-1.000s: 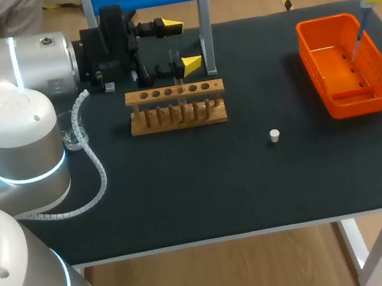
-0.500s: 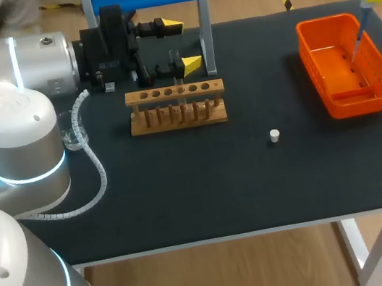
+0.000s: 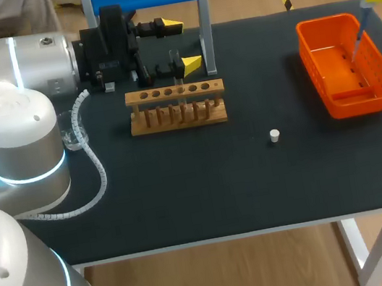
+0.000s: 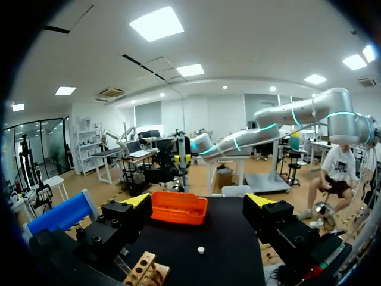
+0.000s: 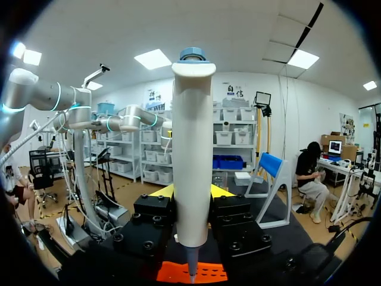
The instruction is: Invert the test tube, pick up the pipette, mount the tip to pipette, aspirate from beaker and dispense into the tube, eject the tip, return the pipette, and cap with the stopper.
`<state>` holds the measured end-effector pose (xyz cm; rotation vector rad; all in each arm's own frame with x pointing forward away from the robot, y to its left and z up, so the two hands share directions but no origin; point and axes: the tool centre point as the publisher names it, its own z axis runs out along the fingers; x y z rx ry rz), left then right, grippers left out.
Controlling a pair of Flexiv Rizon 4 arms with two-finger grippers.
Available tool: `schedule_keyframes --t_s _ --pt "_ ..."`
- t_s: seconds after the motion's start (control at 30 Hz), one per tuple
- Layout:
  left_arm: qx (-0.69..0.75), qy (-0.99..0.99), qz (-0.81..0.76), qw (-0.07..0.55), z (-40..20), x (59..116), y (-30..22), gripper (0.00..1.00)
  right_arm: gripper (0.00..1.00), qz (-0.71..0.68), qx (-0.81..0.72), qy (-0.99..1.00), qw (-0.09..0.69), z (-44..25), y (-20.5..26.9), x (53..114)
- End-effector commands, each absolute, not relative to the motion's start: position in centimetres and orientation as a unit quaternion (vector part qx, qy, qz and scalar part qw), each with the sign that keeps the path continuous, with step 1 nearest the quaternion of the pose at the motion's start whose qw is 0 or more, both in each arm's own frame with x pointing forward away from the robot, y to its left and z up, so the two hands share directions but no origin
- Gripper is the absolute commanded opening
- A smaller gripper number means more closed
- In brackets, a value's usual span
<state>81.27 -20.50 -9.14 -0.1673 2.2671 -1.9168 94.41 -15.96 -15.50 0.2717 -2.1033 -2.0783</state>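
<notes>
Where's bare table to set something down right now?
Widest: the front strip of the table, nearer than the rack and stopper. Also the gap between rack and orange basket, stopper aside. Crowded: back left, where left gripper, beaker and rack cluster.

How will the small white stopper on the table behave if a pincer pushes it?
The stopper looks small and short, so it is probably light and easy to knock away. It seems round and stands alone on the table, so it may roll if tipped.

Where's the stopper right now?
In the head view the stopper lies on the table, right of centre, between the wooden rack and the orange basket, a little nearer the front edge than either.
</notes>
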Motion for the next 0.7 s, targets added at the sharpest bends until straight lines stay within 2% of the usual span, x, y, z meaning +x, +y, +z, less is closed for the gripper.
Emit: schedule_keyframes --t_s 0.03,0.7 --pt "-0.051 0.760 -0.642 0.087 -8.9 81.7 -21.7 1.00 0.00 -0.696 0.095 -0.706 0.089 -15.5 -16.2 94.8" --pt "-0.047 0.789 -0.608 0.076 -5.3 87.5 -39.2 1.00 0.00 -0.696 0.095 -0.706 0.089 -15.5 -16.2 94.8"
